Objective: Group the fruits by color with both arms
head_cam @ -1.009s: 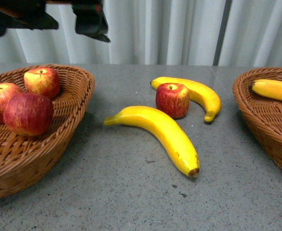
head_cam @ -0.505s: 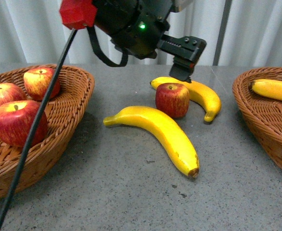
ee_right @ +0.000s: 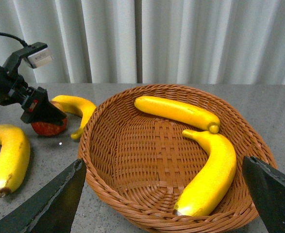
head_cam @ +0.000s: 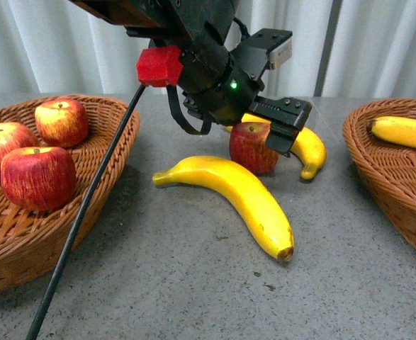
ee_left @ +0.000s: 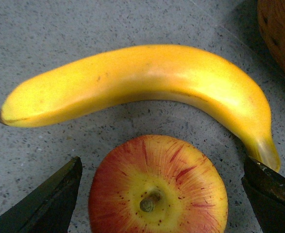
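A red apple [head_cam: 252, 146] stands mid-table between two yellow bananas, one nearer [head_cam: 236, 193] and one behind [head_cam: 305, 144]. My left gripper [head_cam: 263, 133] is open and low over this apple, its dark fingers on either side and apart from it. In the left wrist view the apple [ee_left: 158, 189] sits stem-up between the open fingers [ee_left: 45, 204], with a banana [ee_left: 147, 82] beyond. Three apples [head_cam: 39, 177] lie in the left basket [head_cam: 119, 138]. My right gripper [ee_right: 161, 199] is open and empty over the right basket [ee_right: 108, 184], which holds two bananas [ee_right: 212, 174].
The right basket [head_cam: 378, 170] shows one banana [head_cam: 406, 132] in the front view. A black cable [head_cam: 87, 212] hangs from the left arm across the left basket's edge. A white curtain closes the back. The right wrist view shows the left arm [ee_right: 16, 92] over the apple.
The left arm has swung from above the left basket to the middle of the table and come down around the loose apple. An apple in the left basket has shifted.
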Available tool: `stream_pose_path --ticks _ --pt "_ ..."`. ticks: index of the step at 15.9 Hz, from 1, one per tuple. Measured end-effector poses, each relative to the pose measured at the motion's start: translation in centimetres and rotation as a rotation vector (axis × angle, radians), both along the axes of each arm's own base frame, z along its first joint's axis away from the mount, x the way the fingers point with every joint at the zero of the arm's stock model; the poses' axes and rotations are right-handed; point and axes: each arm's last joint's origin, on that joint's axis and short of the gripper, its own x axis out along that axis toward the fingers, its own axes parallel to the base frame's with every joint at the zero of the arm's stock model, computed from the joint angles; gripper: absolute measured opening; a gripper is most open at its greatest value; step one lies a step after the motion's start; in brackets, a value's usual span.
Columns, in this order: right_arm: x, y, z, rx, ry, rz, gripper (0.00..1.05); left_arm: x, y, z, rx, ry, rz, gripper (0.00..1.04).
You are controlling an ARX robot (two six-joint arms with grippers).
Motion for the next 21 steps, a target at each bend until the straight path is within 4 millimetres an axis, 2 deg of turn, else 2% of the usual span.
stream_pose_path --ticks 3,4,6,7,10,13,15,16,17,18,19,21 --pt "0.0 0.0 0.0 0.000 0.000 0.000 0.98 0.1 0.0 -1.4 0.030 0.043 0.004 0.98" --pt "0.0 0.0 0.0 0.000 0.000 0.000 0.98 0.1 0.1 -1.4 0.030 0.037 0.002 0.94" --pt "0.0 0.0 0.0 0.000 0.000 0.000 0.98 0.3 0.2 -1.2 0.020 0.029 0.000 0.74" --pt "0.0 0.0 0.0 0.000 0.000 0.000 0.98 0.3 0.3 -1.1 0.018 0.026 0.001 0.68" --pt "0.0 0.0 0.0 0.000 0.000 0.000 0.98 0.1 0.5 -0.5 0.008 -0.012 0.013 0.66" --pt "0.0 0.0 0.0 0.000 0.000 0.000 0.98 -0.7 1.6 2.0 0.002 -0.111 0.085 0.66" --pt "0.0 0.0 0.0 0.000 0.000 0.000 0.98 -2.2 3.5 5.9 -0.034 -0.232 0.199 0.66" --pt "0.0 0.0 0.0 0.000 0.000 0.000 0.98 -3.4 5.3 8.4 -0.061 -0.288 0.288 0.66" --pt "0.0 0.0 0.0 0.000 0.000 0.000 0.98 -4.3 7.3 9.8 -0.082 -0.320 0.378 0.66" --pt "0.0 0.0 0.0 0.000 0.000 0.000 0.98 -4.9 12.9 8.2 -0.065 -0.256 0.657 0.66" --pt "0.0 0.0 0.0 0.000 0.000 0.000 0.98 -5.0 15.3 5.8 -0.062 -0.162 0.747 0.66" --pt "0.0 0.0 0.0 0.000 0.000 0.000 0.98 -4.8 15.9 5.6 -0.096 -0.154 0.773 0.66"
